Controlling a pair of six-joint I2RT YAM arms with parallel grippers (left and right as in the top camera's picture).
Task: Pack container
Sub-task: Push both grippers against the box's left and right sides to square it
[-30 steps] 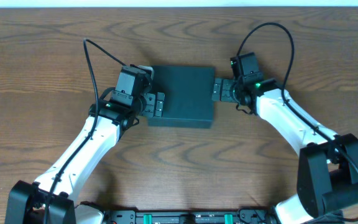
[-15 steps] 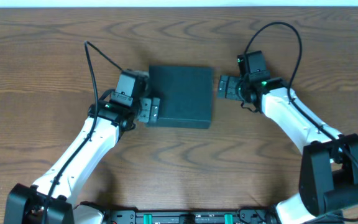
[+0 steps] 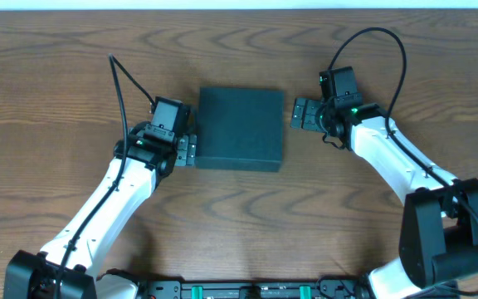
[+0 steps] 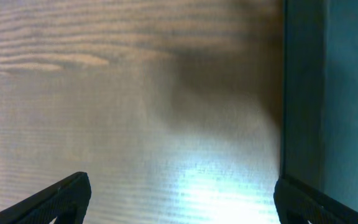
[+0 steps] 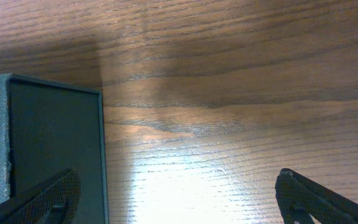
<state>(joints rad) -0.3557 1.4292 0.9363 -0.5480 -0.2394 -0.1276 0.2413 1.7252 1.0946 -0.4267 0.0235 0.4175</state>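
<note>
The container [image 3: 241, 129] is a dark teal-grey square box with its flat lid shut, lying mid-table in the overhead view. My left gripper [image 3: 187, 149] is open and empty just off the box's left side, near its front corner. My right gripper [image 3: 297, 115] is open and empty just off the box's right side, near its far corner. In the left wrist view the box wall [image 4: 328, 93] fills the right edge, beside my open jaws [image 4: 179, 202]. In the right wrist view the box [image 5: 48, 143] sits at the left, by my open jaws [image 5: 179, 196].
The wooden table [image 3: 239, 208] surrounds the box. Black cables loop from both arms over the far part of the table [image 3: 127, 75]. No snack items show in any view.
My left gripper has backed off leftward from the box's left edge. My right gripper has drawn a little right, away from the box. The box has shifted slightly.
</note>
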